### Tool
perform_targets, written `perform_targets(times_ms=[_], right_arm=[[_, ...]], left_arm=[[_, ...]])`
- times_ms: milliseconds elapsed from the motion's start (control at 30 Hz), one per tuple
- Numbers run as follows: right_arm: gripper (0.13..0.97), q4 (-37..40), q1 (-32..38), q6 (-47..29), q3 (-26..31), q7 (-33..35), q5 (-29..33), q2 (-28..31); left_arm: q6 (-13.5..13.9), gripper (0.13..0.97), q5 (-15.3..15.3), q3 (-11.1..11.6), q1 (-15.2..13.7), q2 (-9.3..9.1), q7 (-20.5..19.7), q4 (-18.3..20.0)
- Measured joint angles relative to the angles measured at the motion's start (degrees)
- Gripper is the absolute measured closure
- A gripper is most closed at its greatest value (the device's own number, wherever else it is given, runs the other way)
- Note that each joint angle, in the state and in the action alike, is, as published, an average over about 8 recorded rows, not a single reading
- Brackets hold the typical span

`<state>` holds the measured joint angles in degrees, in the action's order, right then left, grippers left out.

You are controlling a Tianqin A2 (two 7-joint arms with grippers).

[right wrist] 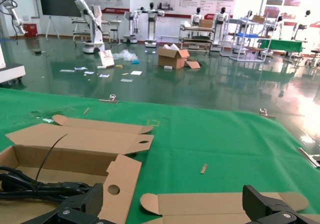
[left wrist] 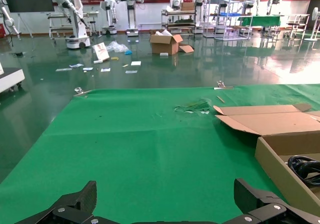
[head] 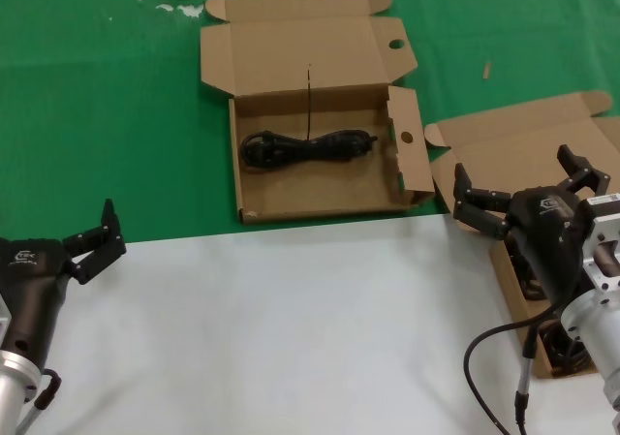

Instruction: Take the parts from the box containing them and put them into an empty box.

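Observation:
The wide mailer box [head: 254,178], whose side flap [head: 407,137] has a round hole, lies open at the middle back. One black coiled cable [head: 305,147] lies inside it. The plain-lid box [head: 513,144] lies open at the right. My right gripper [head: 518,178] hovers open and empty over it and hides most of its inside; dark cables [head: 567,350] show beneath the arm. The right wrist view shows the plain lid [right wrist: 220,204] below the right gripper [right wrist: 175,199], and the mailer box's cable [right wrist: 30,186]. My left gripper [head: 97,244] is open and empty at the far left.
A white sheet [head: 291,328] covers the near table and a green mat [head: 97,115] lies beyond it. Small scraps [head: 179,9] and a stick [head: 487,69] lie on the mat. My own thick black cable [head: 484,357] loops at the front right.

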<state>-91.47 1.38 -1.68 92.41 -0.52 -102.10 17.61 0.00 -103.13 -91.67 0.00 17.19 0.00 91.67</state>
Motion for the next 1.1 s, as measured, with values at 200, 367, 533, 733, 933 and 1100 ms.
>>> perform_targets(times_ms=[200,367,533,733,933,1100], right_arm=[[0.129,0.0,0.0,0.0,0.0,0.0,0.0,0.0],[0.129,0.0,0.0,0.0,0.0,0.0,0.0,0.0],[0.129,0.0,0.0,0.0,0.0,0.0,0.0,0.0],[0.129,0.0,0.0,0.0,0.0,0.0,0.0,0.0],[0.129,0.0,0.0,0.0,0.0,0.0,0.0,0.0],[0.129,0.0,0.0,0.0,0.0,0.0,0.0,0.0]], left_arm=[[0.0,0.132,0.0,0.0,0.0,0.0,0.0,0.0],[0.0,0.132,0.0,0.0,0.0,0.0,0.0,0.0],[0.0,0.132,0.0,0.0,0.0,0.0,0.0,0.0],[0.0,0.132,0.0,0.0,0.0,0.0,0.0,0.0],[0.0,0.132,0.0,0.0,0.0,0.0,0.0,0.0],[0.0,0.132,0.0,0.0,0.0,0.0,0.0,0.0]])
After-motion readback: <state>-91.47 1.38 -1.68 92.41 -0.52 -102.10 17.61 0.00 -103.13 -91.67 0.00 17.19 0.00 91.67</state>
